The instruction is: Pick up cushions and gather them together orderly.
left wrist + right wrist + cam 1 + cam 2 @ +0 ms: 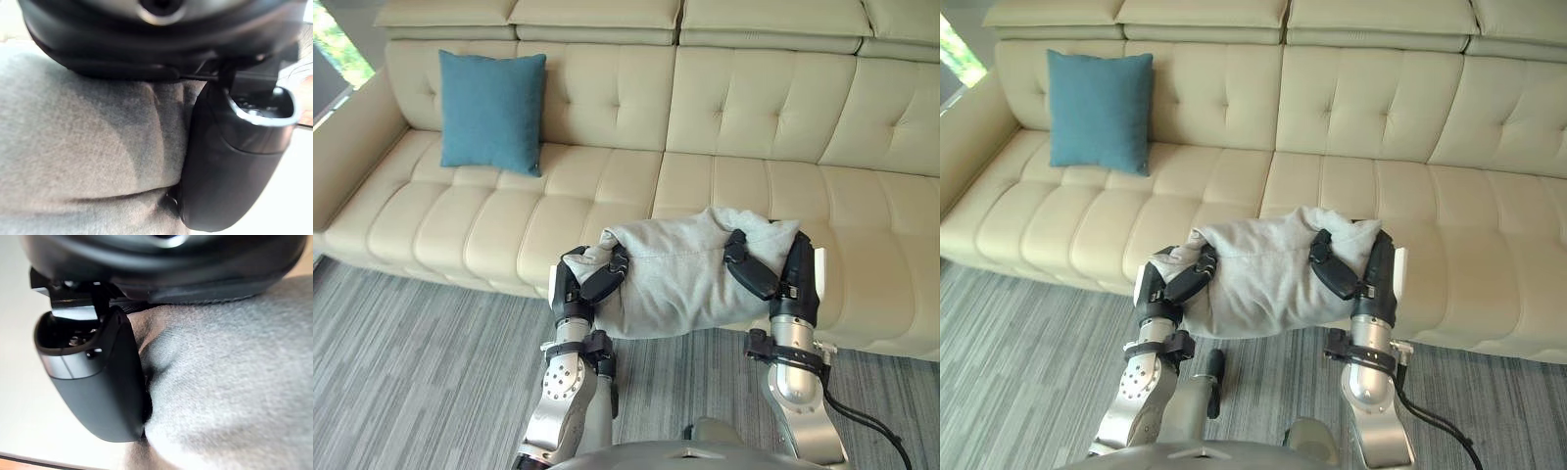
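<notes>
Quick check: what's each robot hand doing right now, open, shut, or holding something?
Left robot hand: shut on the grey cushion, gripping its left end.
Right robot hand: shut on the same cushion, gripping its right end.

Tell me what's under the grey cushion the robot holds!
The grey cushion, gripped by the left hand and right hand, covers the front edge of the sofa seat; whether it rests there is hidden.

A cream tufted sofa (pixel 754 117) is stretching across the upper half of the frame, its padded headrests (pixel 597 15) lining the top edge and its armrest (pixel 347 147) angling down the left side. Grey striped carpet (pixel 411 372) is covering the lower part. A window (pixel 337 49) is showing green foliage in the upper left corner.
</notes>
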`<state>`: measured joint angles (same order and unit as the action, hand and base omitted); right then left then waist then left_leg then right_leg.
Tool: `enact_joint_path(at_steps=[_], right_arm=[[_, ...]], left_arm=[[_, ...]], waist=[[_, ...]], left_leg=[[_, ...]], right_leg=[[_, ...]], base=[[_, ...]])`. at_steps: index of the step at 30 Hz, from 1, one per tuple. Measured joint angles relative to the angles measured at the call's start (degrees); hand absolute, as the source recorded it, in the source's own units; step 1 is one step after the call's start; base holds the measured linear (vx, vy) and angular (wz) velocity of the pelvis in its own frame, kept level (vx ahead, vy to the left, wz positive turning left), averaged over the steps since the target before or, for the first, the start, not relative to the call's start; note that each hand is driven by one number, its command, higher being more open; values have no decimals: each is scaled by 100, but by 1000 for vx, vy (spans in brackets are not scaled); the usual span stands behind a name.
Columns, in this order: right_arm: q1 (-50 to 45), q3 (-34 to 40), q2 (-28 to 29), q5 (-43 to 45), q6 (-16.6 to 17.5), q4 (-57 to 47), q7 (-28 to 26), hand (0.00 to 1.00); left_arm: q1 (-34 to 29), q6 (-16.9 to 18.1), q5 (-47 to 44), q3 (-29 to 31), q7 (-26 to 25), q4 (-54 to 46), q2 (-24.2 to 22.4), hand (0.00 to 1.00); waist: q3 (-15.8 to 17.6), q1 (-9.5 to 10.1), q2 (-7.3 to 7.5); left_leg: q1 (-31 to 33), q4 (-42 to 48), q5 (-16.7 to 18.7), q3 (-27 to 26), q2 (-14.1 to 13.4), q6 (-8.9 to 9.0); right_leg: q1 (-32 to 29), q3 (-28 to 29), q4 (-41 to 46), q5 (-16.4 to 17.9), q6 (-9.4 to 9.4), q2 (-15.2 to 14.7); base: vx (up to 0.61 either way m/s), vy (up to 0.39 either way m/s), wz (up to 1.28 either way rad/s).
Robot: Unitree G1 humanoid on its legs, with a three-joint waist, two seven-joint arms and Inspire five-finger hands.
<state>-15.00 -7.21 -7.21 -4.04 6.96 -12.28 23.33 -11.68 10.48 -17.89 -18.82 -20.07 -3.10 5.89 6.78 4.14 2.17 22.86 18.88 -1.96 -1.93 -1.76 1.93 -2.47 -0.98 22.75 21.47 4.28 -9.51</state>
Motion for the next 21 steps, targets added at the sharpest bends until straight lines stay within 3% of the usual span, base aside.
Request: enact_joint_path(at_steps=[2,3,4,5,8,10,13,14,15,18,21], right_arm=[[14,4,8,11,-31,144,-13,0],[59,15,0,10,-32,239,-35,0],[185,26,9,9,-37,493,-66,0],[311,25,23,8,-46,805,-112,0],[460,16,56,8,-76,1295,-265,0],[489,10,56,9,-78,1423,-316,0],[548,-23,53,8,-88,1432,-424,0],[554,-32,55,9,-90,1433,-434,0],[610,-37,-19,9,-91,1495,-435,0],[617,-11,-185,14,-185,1554,-436,0],[455,72,-184,15,-192,1348,-436,0]], left_arm=[[3,-16,1,-12,-2,28,6,0],[3,-28,1,-12,-1,43,17,0],[3,-52,1,-12,0,74,81,0],[-4,-76,1,-11,0,111,172,0],[-60,-102,12,8,0,134,278,0],[-90,-101,29,44,9,134,285,0],[-117,-101,30,154,43,182,286,0],[-118,-101,28,159,53,215,325,0],[-88,-114,28,166,87,350,256,0],[-122,-185,35,124,190,455,116,0],[-122,-197,35,122,262,455,34,0]], waist=[[-83,-40,108],[-83,-60,108],[-81,-101,105],[-74,-101,96],[-61,-129,52],[-52,-138,29],[-53,-158,73],[-62,-187,159],[-43,-285,125],[-72,-250,-82],[-79,-247,-90]], left_leg=[[-21,594,537,-236,251,-244],[-158,578,633,-279,323,-313],[-455,465,728,-380,383,-417],[-833,248,803,-444,375,-489],[-1499,-221,827,-540,256,-513],[-1718,-393,831,-547,151,-503],[-1843,-461,924,-526,12,-307],[-1836,-423,927,-460,75,-239],[-1827,-348,1017,-174,148,-57],[-1913,-502,1068,169,-151,49],[-2059,-706,999,258,-247,132]], right_leg=[[124,333,158,-186,294,-282],[32,428,478,-284,332,-348],[-239,546,1254,-593,367,-418],[-560,551,2104,-1046,277,-476],[-1104,238,2992,-848,-51,-443],[-1279,-17,2714,-790,-140,-370],[-1572,-21,1452,-805,-160,-4],[-1479,82,712,-1096,-98,111],[-1386,138,364,-1331,-90,191],[-1152,3,-39,-1452,-257,517],[-984,-83,-205,-1478,-313,623]], base=[[525,306,-18],[491,290,-28],[441,260,-39],[342,199,-41],[268,105,-31],[160,-9,-18],[96,-139,-1],[89,-284,27],[70,-238,32],[34,-171,2],[23,-132,5]])
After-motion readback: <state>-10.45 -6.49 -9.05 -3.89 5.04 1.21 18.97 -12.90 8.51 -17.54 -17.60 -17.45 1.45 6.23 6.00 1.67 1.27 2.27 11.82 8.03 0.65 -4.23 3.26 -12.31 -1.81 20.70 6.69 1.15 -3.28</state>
